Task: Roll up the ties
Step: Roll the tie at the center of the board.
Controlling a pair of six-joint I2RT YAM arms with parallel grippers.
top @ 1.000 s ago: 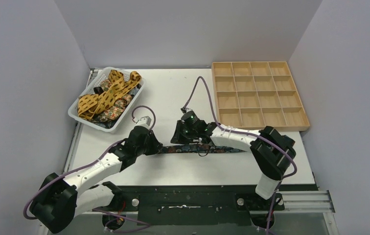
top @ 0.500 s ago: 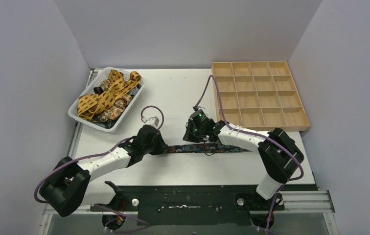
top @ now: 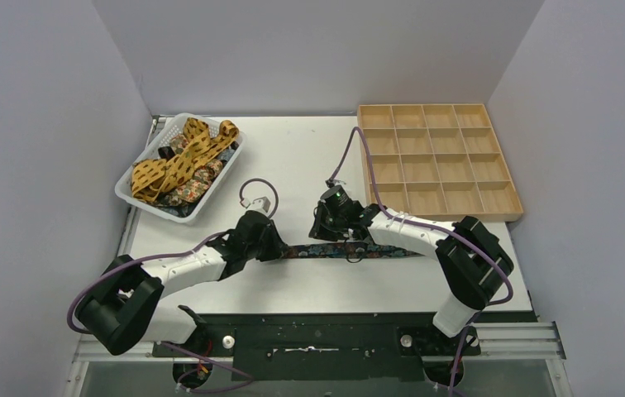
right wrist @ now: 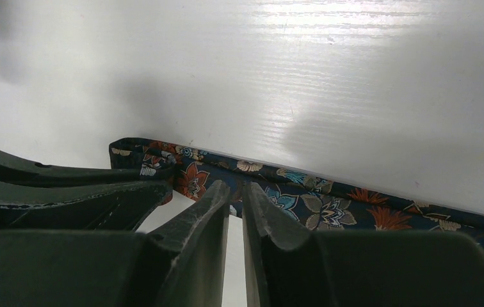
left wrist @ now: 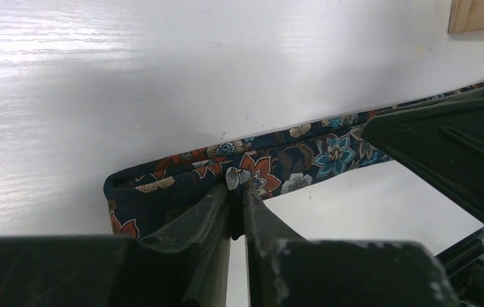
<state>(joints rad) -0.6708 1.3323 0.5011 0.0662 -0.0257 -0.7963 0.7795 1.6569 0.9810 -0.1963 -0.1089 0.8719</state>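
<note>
A dark navy floral tie (top: 350, 251) lies stretched left to right across the table's front half. Its left end is folded over (left wrist: 162, 185). My left gripper (top: 277, 249) is shut on the tie's near edge close to that fold (left wrist: 237, 190). My right gripper (top: 332, 241) is slightly open just above the tie a little further right (right wrist: 235, 192). The left gripper's fingers (right wrist: 66, 192) show at the left of the right wrist view. More ties, mustard-yellow spotted (top: 178, 157) and dark floral, lie heaped in a basket.
A white plastic basket (top: 148, 203) stands at the back left. A wooden tray with several compartments (top: 433, 157) stands at the back right. Purple cables loop above both wrists. Grey walls enclose the table on three sides.
Both grippers have shifted to the right along the tie, the left arm stretching further out. In the last half second only the left arm has moved slightly.
</note>
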